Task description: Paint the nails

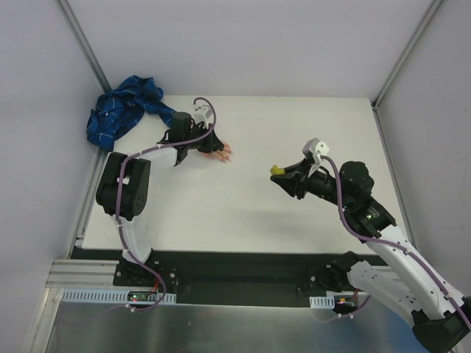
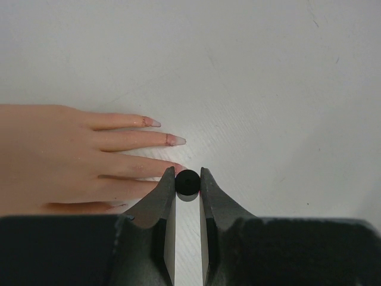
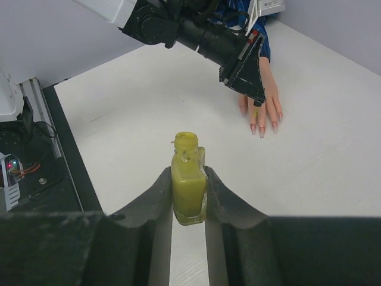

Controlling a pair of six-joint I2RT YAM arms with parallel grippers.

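The left gripper is pinching a black brush cap end-on, with the nails lying at its ten o'clock on the mannequin hand. Drifting sideways would be smearing skin. The right gripper is clamping the open yellow bottle; tilting risks spilling. No writing is showing legibly.

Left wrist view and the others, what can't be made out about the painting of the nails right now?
- Left wrist view: the left gripper pinches a black knob seen end-on; whatever hangs below it is hidden.
- Same view: the mannequin hand is cut off by the left edge; some nails show, the gripper covers the rest.
- Top view: the nails are too small to judge paint.
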